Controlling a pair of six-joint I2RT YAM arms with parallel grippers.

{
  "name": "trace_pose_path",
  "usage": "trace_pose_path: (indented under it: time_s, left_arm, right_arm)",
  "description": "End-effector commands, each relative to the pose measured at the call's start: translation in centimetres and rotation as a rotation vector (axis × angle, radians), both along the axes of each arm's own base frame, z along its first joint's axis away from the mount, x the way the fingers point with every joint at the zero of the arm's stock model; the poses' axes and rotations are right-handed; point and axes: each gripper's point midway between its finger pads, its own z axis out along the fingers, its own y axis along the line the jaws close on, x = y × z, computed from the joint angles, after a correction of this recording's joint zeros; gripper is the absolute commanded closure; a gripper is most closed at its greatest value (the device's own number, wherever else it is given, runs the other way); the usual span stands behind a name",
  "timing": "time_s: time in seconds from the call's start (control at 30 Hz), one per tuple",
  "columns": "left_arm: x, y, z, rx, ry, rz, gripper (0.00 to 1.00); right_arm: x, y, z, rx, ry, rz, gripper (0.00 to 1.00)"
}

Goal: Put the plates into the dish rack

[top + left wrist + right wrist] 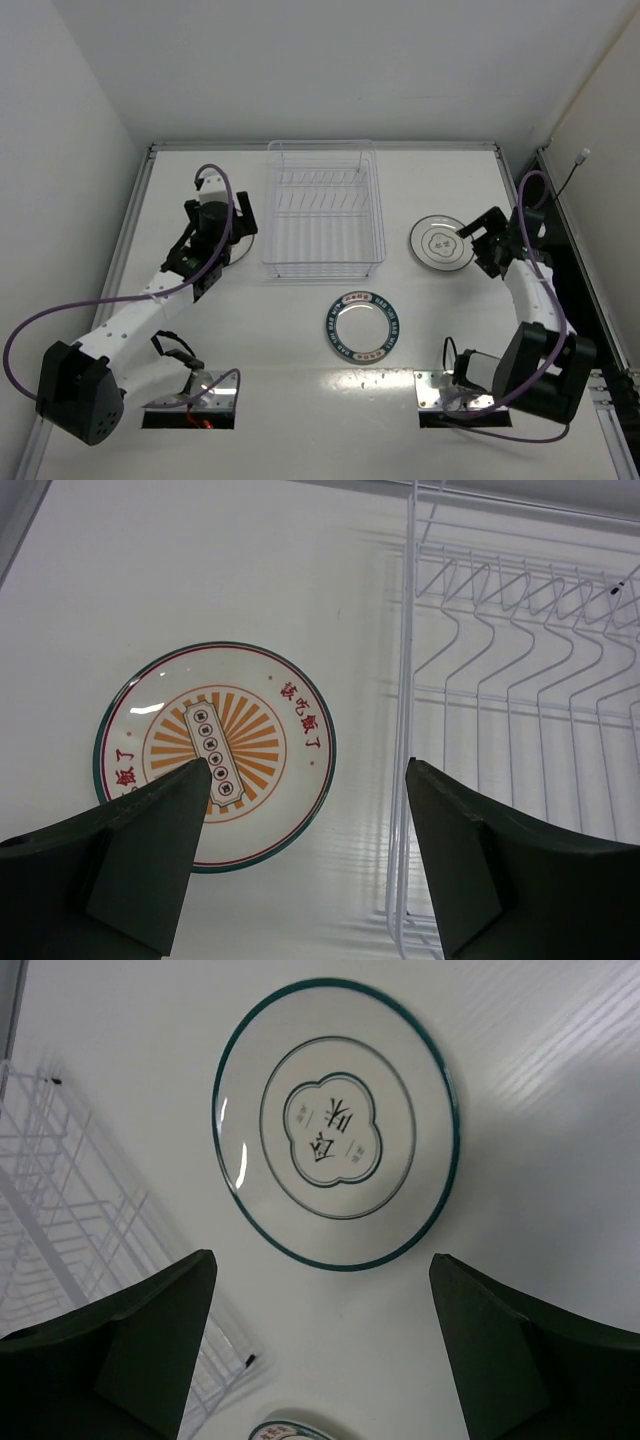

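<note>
The clear dish rack [323, 210] stands empty at the back middle of the table. The orange-patterned plate [215, 755] lies flat just left of the rack [520, 680]; in the top view it [244, 249] is mostly hidden under my left gripper [220, 240]. My left gripper [308, 770] hovers open and empty above that plate's right edge. The white plate with thin rings [441, 243] [335, 1125] lies right of the rack. My right gripper [482, 240] [322, 1257] is open and empty above its right edge. The teal-rimmed plate with pink patches [364, 324] lies flat in front of the rack.
A raised rim [140, 200] borders the table on the left, back and right. A dark gap [570, 230] runs along the right side. The arm bases and loose cables [190, 385] sit at the near edge. The rack's corner [60, 1210] shows in the right wrist view.
</note>
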Motion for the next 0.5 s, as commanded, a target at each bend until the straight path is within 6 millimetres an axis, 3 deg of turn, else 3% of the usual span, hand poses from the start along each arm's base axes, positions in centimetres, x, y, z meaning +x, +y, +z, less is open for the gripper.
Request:
trace_pose_path:
  time_s: [0.0, 0.03, 0.13, 0.17, 0.23, 0.27, 0.37, 0.4, 0.47]
  left_arm:
    - [0.2, -0.6, 2.8, -0.051, -0.082, -0.015, 0.24]
    - [0.2, -0.6, 2.8, -0.051, -0.082, -0.015, 0.24]
    - [0.0, -0.3, 3.3, -0.053, -0.095, -0.006, 0.24]
    - [-0.1, -0.3, 3.6, -0.057, -0.103, -0.006, 0.24]
    - [-0.1, -0.3, 3.6, -0.057, -0.103, -0.006, 0.24]
    - [-0.1, -0.3, 3.6, -0.057, -0.103, -0.006, 0.24]
    - [-0.1, -0.3, 3.6, -0.057, -0.103, -0.006, 0.24]
    - [0.0, -0.3, 3.8, -0.061, -0.111, -0.006, 0.24]
    - [0.0, -0.3, 3.8, -0.061, -0.111, -0.006, 0.24]
  right_arm:
    - [2.8, 0.8, 0.8, 0.11, -0.057, 0.014, 0.15]
    - [3.1, 0.5, 1.2, 0.104, -0.066, -0.002, 0.15]
    - [2.7, -0.3, -2.1, 0.115, 0.081, -0.046, 0.15]
    - [1.7, -0.7, -3.9, 0.112, 0.171, -0.076, 0.15]
    - [1.0, -0.9, -4.9, 0.097, 0.202, -0.095, 0.16]
    - [0.2, -0.7, -6.1, 0.103, 0.219, -0.096, 0.16]
    - [-0.1, -0.6, -6.6, 0.097, 0.202, -0.095, 0.16]
    - [-0.7, -0.3, -7.9, 0.11, 0.244, -0.096, 0.16]
    - [-0.2, 0.3, -8.7, 0.141, 0.24, -0.06, 0.16]
